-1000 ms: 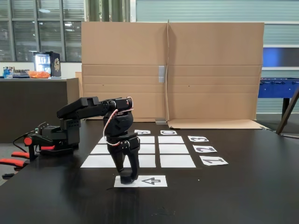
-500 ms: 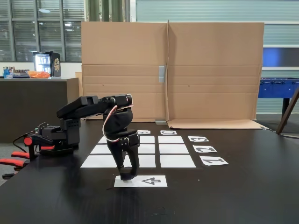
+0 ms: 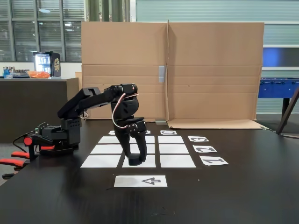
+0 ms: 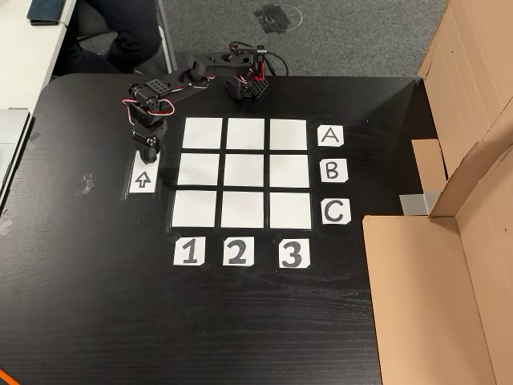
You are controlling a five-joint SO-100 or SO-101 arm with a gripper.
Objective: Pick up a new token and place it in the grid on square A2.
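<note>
The gripper (image 3: 136, 161) hangs above the table (image 3: 243, 196), pinched on a dark token (image 3: 135, 162); in the other view it sits at nine o'clock of the grid (image 4: 247, 171), over the arrow sheet (image 4: 143, 177). Square A2 (image 4: 247, 133) lies bare.

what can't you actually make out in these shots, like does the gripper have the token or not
- The token: cannot be told apart from the gripper; both are dark, and the closed-looking fingers may hide it in the fixed view.
- From above, the gripper is too small and foreshortened; the wrist covers its tips.
- Gripper height over the table: unclear; the two views seem to differ on its place.
- The arrow sheet: its upper end is covered by the gripper from above.
</note>
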